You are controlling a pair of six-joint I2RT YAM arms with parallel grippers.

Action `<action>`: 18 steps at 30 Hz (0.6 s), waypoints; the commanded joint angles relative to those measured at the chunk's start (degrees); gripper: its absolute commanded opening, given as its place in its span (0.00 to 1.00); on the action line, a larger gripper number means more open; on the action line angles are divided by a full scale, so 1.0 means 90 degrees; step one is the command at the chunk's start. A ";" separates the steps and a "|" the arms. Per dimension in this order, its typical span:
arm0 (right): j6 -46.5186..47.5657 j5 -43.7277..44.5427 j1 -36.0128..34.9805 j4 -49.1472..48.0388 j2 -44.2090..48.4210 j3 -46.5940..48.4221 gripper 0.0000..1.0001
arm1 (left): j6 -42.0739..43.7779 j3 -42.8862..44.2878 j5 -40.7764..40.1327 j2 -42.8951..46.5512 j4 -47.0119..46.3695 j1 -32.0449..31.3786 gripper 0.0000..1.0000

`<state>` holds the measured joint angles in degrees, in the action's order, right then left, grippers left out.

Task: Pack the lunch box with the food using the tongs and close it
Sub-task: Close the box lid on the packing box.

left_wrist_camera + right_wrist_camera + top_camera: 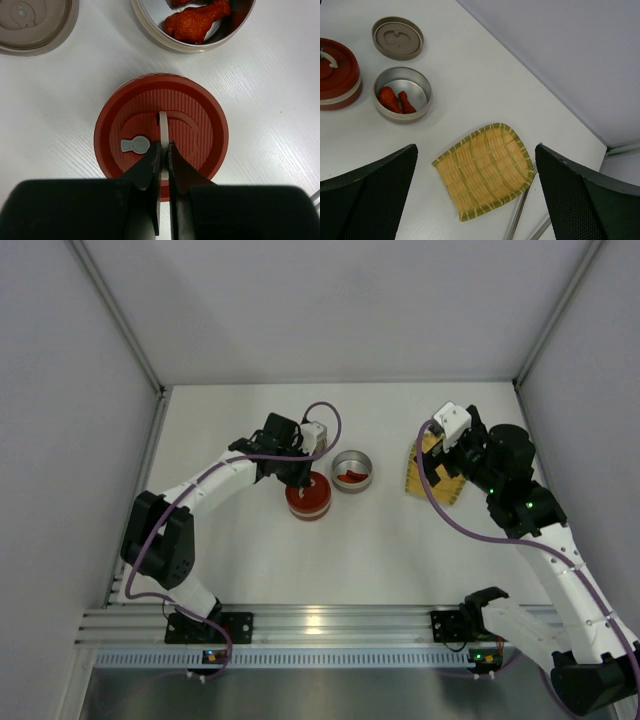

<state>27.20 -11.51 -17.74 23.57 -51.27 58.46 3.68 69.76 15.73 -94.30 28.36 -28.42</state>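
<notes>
The lunch box stands in parts. A red-lidded round container [316, 503] [200, 115] [337, 75] sits mid-table, and my left gripper [303, 483] [164, 145] is shut on its thin white lid handle [163, 122]. Beside it is an open metal bowl [351, 456] [155, 38] [402, 118] holding the food [195, 22] [392, 100], red-orange drumstick pieces. My right gripper [437, 468] [475, 147] hangs open above a yellow woven mat [485, 170] [418, 482] that carries nothing. The silver tongs [520, 209] lie on the table against the mat's near right edge.
A loose grey-beige round lid [30, 25] [397, 37] lies flat on the table beyond the bowl. Grey walls close the table at the back and both sides; the right wall runs close to the mat.
</notes>
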 commanded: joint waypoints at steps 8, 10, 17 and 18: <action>-0.0102 -0.0147 0.0125 -0.0129 0.0247 -0.0157 0.99 | -0.0310 0.0443 -0.0380 0.0331 0.0628 -0.0113 0.00; -0.0112 -0.0147 0.0125 -0.0139 0.0237 -0.0177 0.99 | -0.0573 0.0404 -0.0497 0.0409 0.0570 -0.0133 0.00; -0.0151 -0.0098 0.0115 -0.0149 0.0286 -0.0226 0.99 | -0.2650 0.0091 -0.1923 0.0917 0.0325 -0.0366 0.00; -0.0161 -0.0108 0.0115 -0.0148 0.0305 -0.0235 0.99 | -0.2829 0.0217 -0.2203 0.0927 0.0413 -0.0425 0.00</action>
<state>26.74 -11.70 -17.74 23.46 -49.98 56.60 -11.22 70.81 6.42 -89.56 33.50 -30.61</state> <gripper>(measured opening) 0.993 0.084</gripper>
